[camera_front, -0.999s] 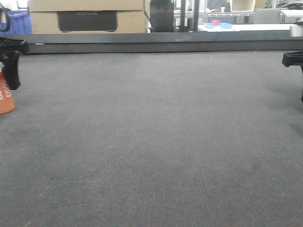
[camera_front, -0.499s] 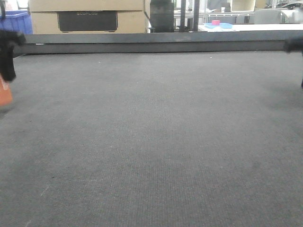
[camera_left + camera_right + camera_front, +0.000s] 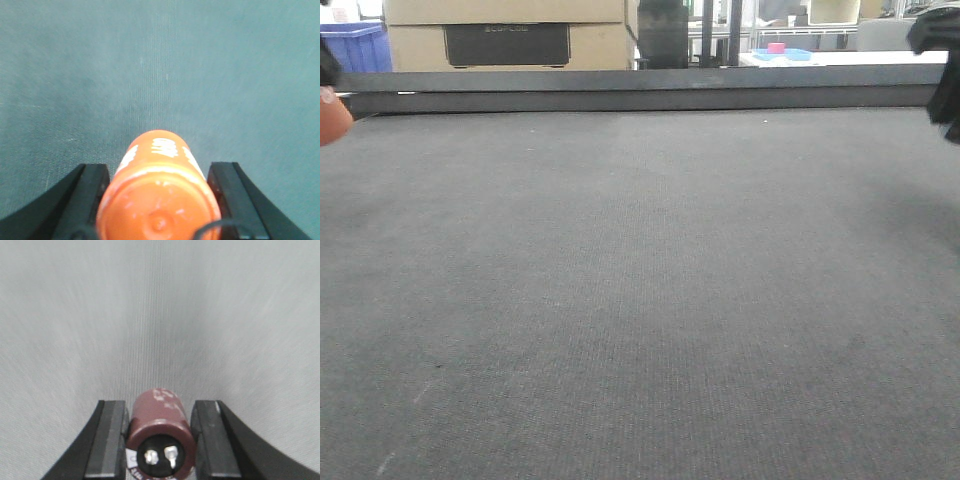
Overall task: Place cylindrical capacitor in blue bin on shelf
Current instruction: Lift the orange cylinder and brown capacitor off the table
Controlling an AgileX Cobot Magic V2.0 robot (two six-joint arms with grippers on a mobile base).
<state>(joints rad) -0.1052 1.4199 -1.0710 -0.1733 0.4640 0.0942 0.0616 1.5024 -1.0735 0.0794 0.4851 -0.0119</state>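
The left gripper (image 3: 159, 170) is clamped on the capacitor (image 3: 157, 200). Its black fingers (image 3: 92, 186) press the orange sides close to the flat end cap, and the printed body juts forward past the tips. That hold near one end is the first risk: a smooth round body between flat pads can pivot or slide out if the arm swings fast. A drop would land it on the mat (image 3: 640, 300), where it could roll off. The right gripper (image 3: 159, 407) is closed on a maroon cylinder (image 3: 160, 435) with two terminals, so it has no free hand to help. The two parts could also be confused at the drop-off. In the front view only a sliver of the capacitor shows at the mat's left edge, near the far left corner, and it looks lifted clear. With so little visible there, clearance is hard to judge. A low carry could knock it against the dark rail (image 3: 640, 90) along the mat's far edge. Beyond that corner stands a blue bin (image 3: 358, 45) beside a cardboard box (image 3: 410, 45). It may be the target, though I cannot tell from here, and no shelf shows. A release made too early or off-centre would miss its opening.
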